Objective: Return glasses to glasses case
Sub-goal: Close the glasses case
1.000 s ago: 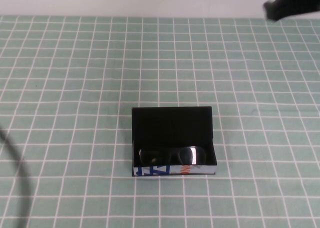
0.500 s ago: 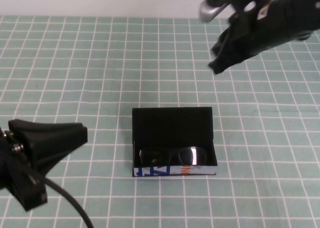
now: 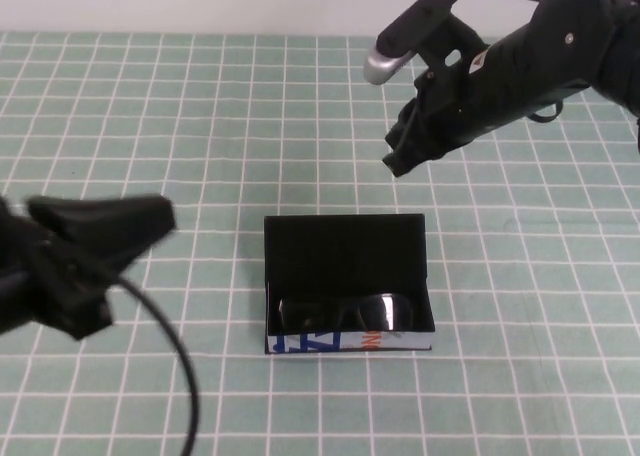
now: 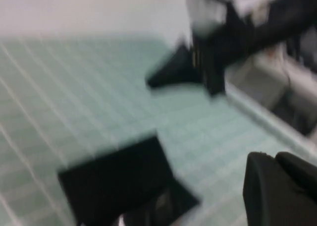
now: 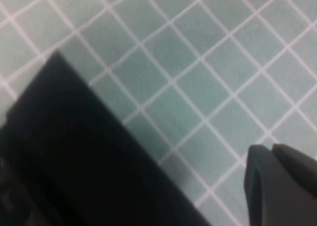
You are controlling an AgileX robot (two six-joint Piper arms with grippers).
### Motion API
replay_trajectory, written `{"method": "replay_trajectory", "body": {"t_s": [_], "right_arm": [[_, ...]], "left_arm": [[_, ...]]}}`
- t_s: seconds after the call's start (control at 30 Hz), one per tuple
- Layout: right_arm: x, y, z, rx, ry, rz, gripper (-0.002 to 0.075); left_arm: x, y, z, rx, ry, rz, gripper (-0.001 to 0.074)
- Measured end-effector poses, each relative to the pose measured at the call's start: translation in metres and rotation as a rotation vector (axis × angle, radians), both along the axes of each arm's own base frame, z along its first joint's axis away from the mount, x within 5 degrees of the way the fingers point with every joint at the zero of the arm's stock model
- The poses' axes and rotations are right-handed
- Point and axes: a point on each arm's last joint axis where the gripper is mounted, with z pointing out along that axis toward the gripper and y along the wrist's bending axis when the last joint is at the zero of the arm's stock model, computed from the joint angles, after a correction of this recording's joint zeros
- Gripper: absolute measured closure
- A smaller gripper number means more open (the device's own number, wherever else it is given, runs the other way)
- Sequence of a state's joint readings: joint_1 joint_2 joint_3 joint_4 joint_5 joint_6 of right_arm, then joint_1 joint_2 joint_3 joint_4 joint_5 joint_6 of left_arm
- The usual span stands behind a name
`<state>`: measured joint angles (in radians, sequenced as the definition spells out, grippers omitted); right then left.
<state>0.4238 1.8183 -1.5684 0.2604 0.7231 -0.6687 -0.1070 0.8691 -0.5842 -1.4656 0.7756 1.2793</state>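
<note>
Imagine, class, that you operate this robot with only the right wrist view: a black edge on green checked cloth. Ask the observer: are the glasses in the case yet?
Observer: Yes. The high view shows the glasses lying inside the open glasses case, along its near side by the white printed strip.
Operator: Where is my right gripper relative to the case?
Observer: The right gripper hangs over the cloth beyond the case's far right corner, clear of it.
Operator: And the left arm?
Observer: The left gripper is to the left of the case, apart from it and pointing toward it.
</note>
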Motion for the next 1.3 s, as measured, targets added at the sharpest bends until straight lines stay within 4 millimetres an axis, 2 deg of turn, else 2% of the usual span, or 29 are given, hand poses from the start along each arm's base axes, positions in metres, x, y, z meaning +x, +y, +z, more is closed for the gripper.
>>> {"method": "replay_trajectory", "body": {"t_s": [0.17, 0.23, 0.33, 0.43, 0.6, 0.73, 0.87, 1.07, 1.3], "right_arm": [[0.008, 0.003, -0.008, 0.073, 0.023, -0.038, 0.0737], [0.013, 0.001, -0.015, 0.083, 0.053, -0.05, 0.0737], [0.021, -0.003, -0.023, 0.073, 0.131, -0.044, 0.0737], [0.033, -0.008, -0.03, 0.08, 0.197, -0.047, 0.0737], [0.049, -0.015, -0.024, 0.147, 0.189, -0.058, 0.0737], [0.055, -0.01, -0.029, 0.185, 0.191, -0.012, 0.0737], [0.058, -0.005, -0.045, 0.207, 0.232, 0.022, 0.0737], [0.063, -0.002, -0.069, 0.198, 0.275, 0.044, 0.0737], [0.062, 0.0, -0.076, 0.196, 0.309, 0.074, 0.0737]], "left_arm": [[0.026, -0.015, -0.035, 0.136, 0.096, -0.076, 0.0737], [0.031, -0.03, -0.048, 0.196, 0.11, -0.105, 0.0737], [0.031, -0.057, -0.066, 0.297, 0.108, -0.145, 0.0737], [0.03, -0.079, -0.081, 0.395, 0.094, -0.104, 0.0737], [0.026, -0.104, -0.112, 0.507, 0.141, -0.091, 0.0737], [0.031, -0.12, -0.137, 0.563, 0.213, -0.13, 0.0737], [0.044, -0.134, -0.152, 0.59, 0.242, -0.139, 0.0737], [0.055, -0.147, -0.161, 0.609, 0.23, -0.163, 0.0737], [0.06, -0.155, -0.177, 0.626, 0.263, -0.198, 0.0737]]}}
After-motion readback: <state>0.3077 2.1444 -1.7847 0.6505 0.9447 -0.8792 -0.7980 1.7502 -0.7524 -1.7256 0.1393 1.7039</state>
